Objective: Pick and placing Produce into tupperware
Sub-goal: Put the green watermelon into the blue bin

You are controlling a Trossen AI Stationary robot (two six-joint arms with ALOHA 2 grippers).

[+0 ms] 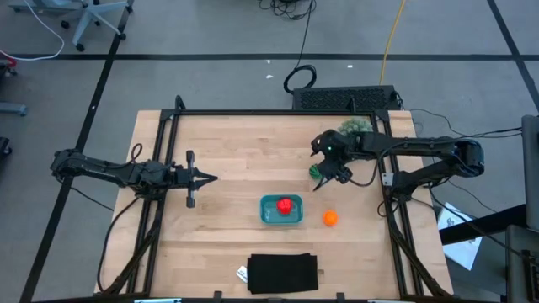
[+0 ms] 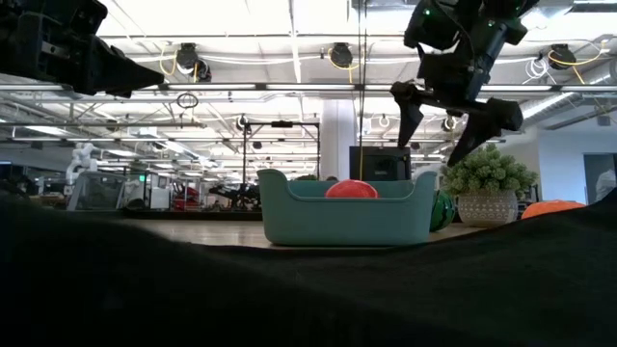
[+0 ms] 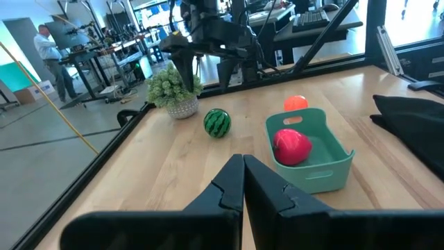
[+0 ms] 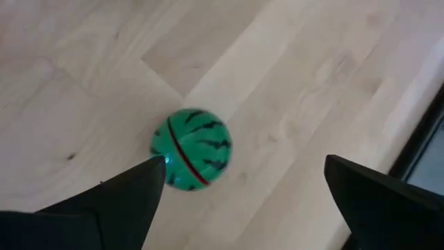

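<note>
Green striped ball (image 4: 190, 148) (dark streaks, red seam) on the wood, right gripper (image 4: 243, 194) fingers wide above it, left gripper (image 3: 243, 184) fingers closed.

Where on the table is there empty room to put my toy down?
Bare wood lies between the left gripper and the teal container, and along the far edge. It is crowded on the right: the open right gripper hangs over the striped ball, with the orange ball near, and the red piece sits in the container.
</note>
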